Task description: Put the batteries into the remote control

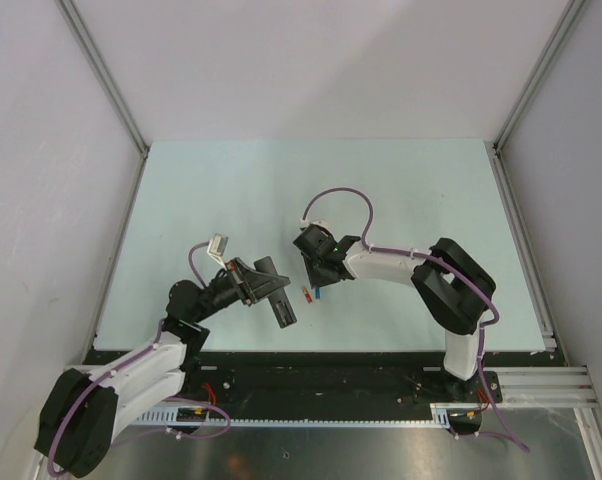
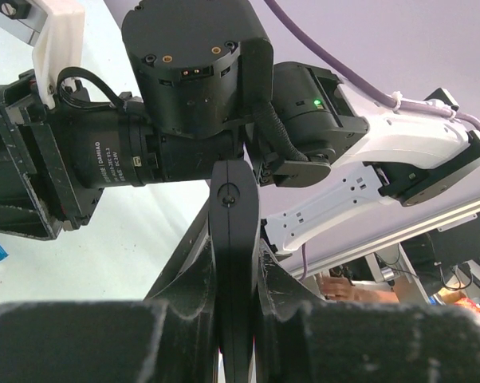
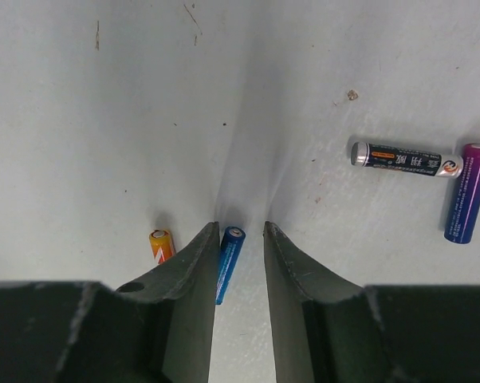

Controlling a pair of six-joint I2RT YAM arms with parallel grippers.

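My left gripper (image 1: pixel 264 286) is shut on the remote control (image 1: pixel 282 310), a slim black bar. In the left wrist view the remote (image 2: pixel 234 231) stands edge-on between the fingers (image 2: pixel 168 319). My right gripper (image 1: pixel 316 276) is open and points down at the table. In the right wrist view a blue battery (image 3: pixel 229 259) lies between its fingertips, against the left finger (image 3: pixel 194 263). An orange battery (image 3: pixel 161 244) lies just left of that finger. Both also show in the top view as a red-orange battery (image 1: pixel 308 294) and a blue battery (image 1: pixel 318 293).
A black battery (image 3: pixel 403 159) and a purple-blue battery (image 3: pixel 468 193) lie to the right of my right gripper (image 3: pixel 240 229). The pale table (image 1: pixel 401 190) has metal rails along its sides. The right arm's wrist (image 2: pixel 192 88) hangs close in front of the left wrist camera.
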